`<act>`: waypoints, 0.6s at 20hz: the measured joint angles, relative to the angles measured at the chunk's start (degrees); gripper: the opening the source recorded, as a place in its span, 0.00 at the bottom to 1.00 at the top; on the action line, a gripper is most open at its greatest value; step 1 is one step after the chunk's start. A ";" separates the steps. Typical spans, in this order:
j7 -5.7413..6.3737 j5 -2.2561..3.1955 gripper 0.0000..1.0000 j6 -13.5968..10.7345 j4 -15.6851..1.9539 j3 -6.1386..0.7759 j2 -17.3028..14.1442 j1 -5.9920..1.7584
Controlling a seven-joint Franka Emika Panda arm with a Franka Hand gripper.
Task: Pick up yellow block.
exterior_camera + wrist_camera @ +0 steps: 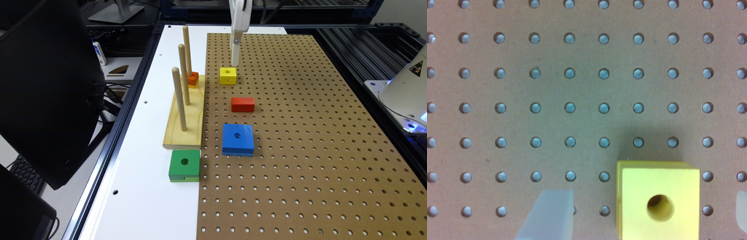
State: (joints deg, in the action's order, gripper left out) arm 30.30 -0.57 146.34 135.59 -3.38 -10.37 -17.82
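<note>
Gripper [235,63] hangs spread just above the yellow block [228,75], which sits flat on the pegboard [300,133] between its fingers [549,215], untouched

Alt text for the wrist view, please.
The yellow block, a square with a round centre hole, lies on brown pegboard between the open claw's two pale fingertips.

Brown pegboard [300,133], red block [243,104], blue block [238,139], green block [184,165], orange block [192,79] on pale wooden peg base [185,123].
</note>
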 joint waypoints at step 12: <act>0.34 0.00 1.00 4.99 -0.02 -0.99 -5.30 0.04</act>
State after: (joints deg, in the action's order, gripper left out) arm 30.64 -0.57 151.34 135.58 -4.37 -15.67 -17.77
